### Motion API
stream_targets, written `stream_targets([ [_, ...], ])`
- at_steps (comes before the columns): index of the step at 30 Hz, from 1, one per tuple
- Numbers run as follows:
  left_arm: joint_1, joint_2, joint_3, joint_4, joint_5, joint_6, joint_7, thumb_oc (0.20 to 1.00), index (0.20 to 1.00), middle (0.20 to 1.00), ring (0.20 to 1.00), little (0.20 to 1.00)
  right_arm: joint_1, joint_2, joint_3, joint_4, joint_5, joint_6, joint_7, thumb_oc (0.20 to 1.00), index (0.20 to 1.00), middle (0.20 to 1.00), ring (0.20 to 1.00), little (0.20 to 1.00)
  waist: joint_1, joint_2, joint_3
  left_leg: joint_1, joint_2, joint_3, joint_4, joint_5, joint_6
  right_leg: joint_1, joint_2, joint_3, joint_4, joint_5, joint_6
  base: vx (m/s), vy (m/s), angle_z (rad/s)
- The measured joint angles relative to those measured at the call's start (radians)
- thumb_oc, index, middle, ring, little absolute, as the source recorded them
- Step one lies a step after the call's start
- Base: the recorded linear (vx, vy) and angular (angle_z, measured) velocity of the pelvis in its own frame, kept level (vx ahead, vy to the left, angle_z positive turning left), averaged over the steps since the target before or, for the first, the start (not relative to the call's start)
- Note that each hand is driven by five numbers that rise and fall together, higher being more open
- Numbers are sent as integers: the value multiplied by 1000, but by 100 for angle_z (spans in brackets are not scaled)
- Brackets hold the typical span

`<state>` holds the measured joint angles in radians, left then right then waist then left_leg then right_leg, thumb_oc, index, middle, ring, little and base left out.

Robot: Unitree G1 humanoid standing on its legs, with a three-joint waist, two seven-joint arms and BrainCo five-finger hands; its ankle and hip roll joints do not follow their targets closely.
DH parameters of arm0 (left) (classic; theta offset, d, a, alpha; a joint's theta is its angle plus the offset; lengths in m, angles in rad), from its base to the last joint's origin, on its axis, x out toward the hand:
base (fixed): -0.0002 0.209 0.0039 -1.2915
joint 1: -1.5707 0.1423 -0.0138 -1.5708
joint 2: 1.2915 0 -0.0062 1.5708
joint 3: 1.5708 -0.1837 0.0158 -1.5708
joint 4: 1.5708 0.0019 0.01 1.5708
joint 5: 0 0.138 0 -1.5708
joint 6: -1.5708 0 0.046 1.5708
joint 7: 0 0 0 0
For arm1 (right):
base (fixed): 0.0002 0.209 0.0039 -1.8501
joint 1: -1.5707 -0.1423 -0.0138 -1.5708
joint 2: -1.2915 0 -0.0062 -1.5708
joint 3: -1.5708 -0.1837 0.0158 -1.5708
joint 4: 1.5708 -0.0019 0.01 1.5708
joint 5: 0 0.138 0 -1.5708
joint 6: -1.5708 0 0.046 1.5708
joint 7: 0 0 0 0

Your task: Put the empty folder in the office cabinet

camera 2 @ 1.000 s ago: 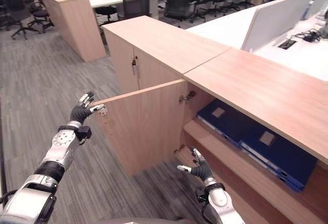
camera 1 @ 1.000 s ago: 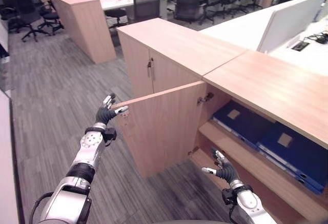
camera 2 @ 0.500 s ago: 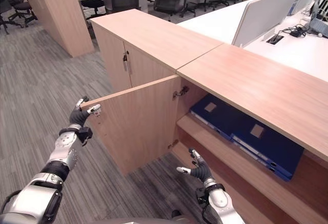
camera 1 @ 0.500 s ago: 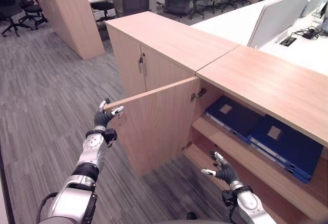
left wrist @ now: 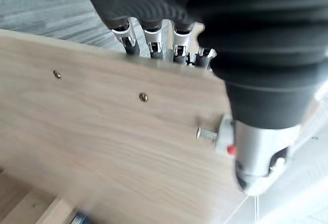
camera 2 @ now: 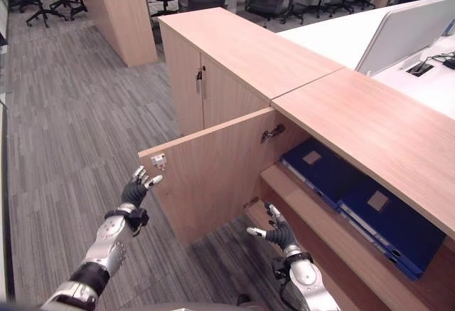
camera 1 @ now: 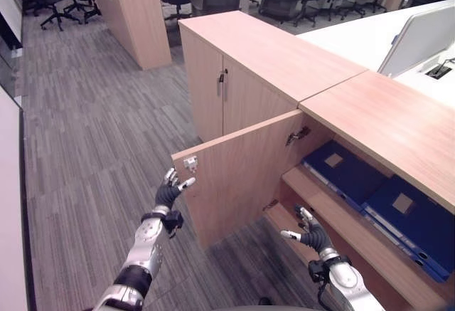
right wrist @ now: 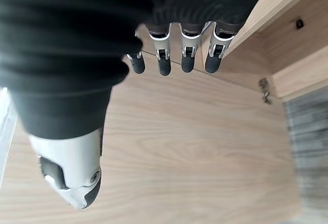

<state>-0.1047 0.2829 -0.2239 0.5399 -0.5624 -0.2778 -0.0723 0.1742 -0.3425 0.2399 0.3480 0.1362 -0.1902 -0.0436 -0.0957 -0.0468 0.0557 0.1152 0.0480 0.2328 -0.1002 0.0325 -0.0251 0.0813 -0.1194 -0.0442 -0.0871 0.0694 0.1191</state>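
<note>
The floor is grey carpet with a fine striped weave. Left of the open cabinet door, the left robot hand is raised with its silver, dark-tipped fingers spread and straight, just beside the door's free edge; its wrist view shows the fingertips lying over the top edge of the panel without curling round it. The cabinet door is a flat slab of pale wood-grain laminate, swung out toward the robot, with a small white metal latch fitting near its upper free corner and metal hinges at the other side.

Behind the door stands a second low cabinet of the same laminate, its two doors shut, with slim metal handles.

Right of the door, the office cabinet has a long smooth wooden top and an open interior. On its upper shelf lie flat blue folders, each with a small square label, side by side and reaching far to the right under the top.

The right robot hand hangs low, just in front of the lower shelf and right of the door's hinge side, fingers relaxed and parted, holding nothing; its wrist view shows straight fingers against bare wood panel.
</note>
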Motion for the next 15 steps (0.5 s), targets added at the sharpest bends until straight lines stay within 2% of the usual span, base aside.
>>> stream_targets([
  [5, 93, 14, -50, -140, 0, 25, -68, 1000, 1000, 1000, 1000, 1000, 11, 1, -28, -1, 0, 0, 0, 1000, 1000, 1000, 1000, 1000, 13, 3, 3, -9, -5, -26, 0, 3, 3, 8, -6, -24, 0, -4, 1, -51, 22, 15],
  [8, 108, 49, -81, -206, 0, 39, -112, 1000, 1000, 1000, 1000, 1000, 9, 9, -48, -1, 0, 0, -2, 1000, 1000, 1000, 1000, 1000, 27, 4, 5, -23, -7, -28, 0, 5, 6, -14, -9, -26, 10, -7, 4, -97, 4, 4],
  [11, 106, 94, -91, -278, -1, 44, -138, 1000, 1000, 1000, 1000, 1000, -30, 11, -51, -1, 0, 0, -10, 1000, 1000, 1000, 1000, 1000, 26, 11, 40, -37, -11, -13, 5, 20, 18, -48, -14, -26, 46, -1, 8, -173, 7, -12],
  [13, 114, 164, -112, -379, -2, 54, -157, 1000, 1000, 1000, 1000, 1000, -55, 13, -57, -2, 0, 0, -21, 1000, 1000, 1000, 1000, 1000, 33, 26, 69, -37, -13, 21, 11, 24, 23, -86, -15, -40, 77, 17, 10, -226, 62, -43],
  [14, 113, 177, -108, -403, -6, 57, -176, 1000, 1000, 1000, 1000, 1000, -74, 19, -58, 1, 0, 1, -28, 1000, 1000, 1000, 1000, 1000, 45, 35, 84, -49, -17, 48, 29, 21, 30, -111, -2, -78, 73, 61, -4, -146, 58, -92],
  [15, 117, 189, -107, -426, -20, 61, -178, 1000, 1000, 1000, 1000, 1000, -115, 17, -53, 14, -1, 0, -31, 1000, 1000, 1000, 1000, 1000, 73, 66, 99, -51, 16, 112, 17, 16, 43, -131, 8, -170, 43, 121, 63, -133, 45, -117],
])
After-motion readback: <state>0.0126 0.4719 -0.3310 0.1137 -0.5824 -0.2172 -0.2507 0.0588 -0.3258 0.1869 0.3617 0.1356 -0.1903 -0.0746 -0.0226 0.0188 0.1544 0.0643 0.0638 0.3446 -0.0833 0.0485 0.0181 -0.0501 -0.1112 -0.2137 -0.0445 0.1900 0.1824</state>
